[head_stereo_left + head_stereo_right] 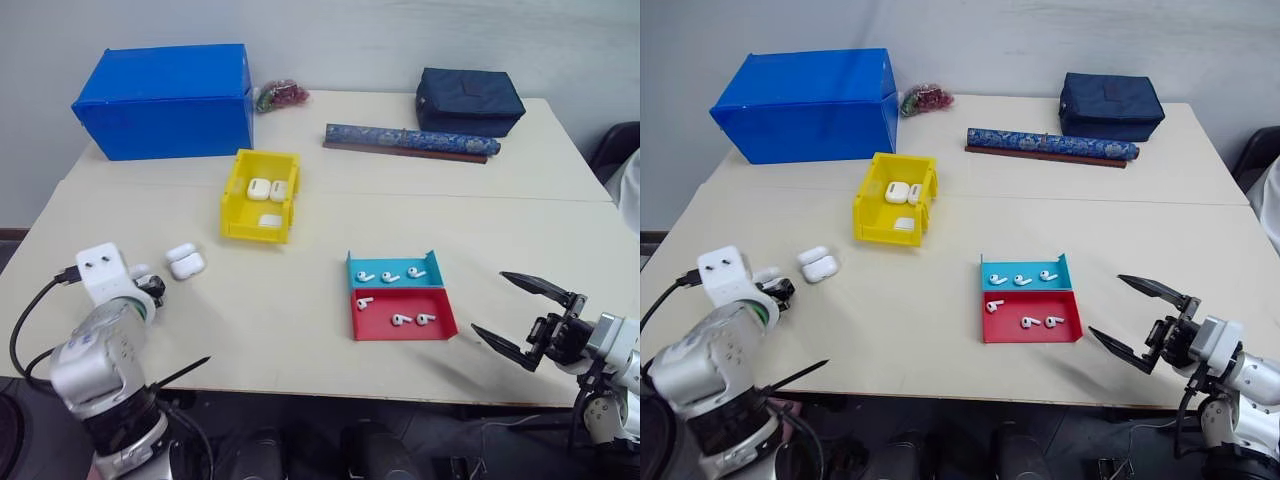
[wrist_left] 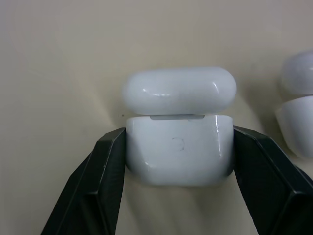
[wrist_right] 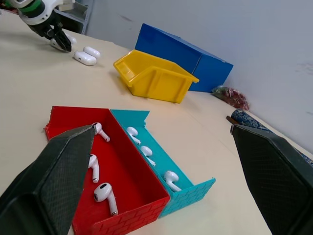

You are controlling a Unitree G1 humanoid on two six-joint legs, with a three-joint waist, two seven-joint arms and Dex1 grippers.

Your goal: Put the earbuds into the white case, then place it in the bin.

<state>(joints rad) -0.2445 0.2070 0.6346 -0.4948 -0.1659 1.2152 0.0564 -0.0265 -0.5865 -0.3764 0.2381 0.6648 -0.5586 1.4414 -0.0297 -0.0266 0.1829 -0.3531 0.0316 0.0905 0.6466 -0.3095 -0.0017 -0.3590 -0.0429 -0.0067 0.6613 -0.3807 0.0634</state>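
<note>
We count six earbuds (image 1: 390, 277) in all, three in the teal tray (image 1: 432, 262) and three in the red tray (image 1: 442, 328), the two trays touching each other to the right of the yellow bin (image 1: 233, 200). White cases number five: three lie inside that bin, one open case (image 1: 186, 261) sits to its left, and another white case (image 2: 179, 147) lies just beyond that. We see one blue box (image 1: 165, 99), one dark bag (image 1: 469, 100) and one long patterned roll (image 1: 410, 140) behind the bin.
</note>
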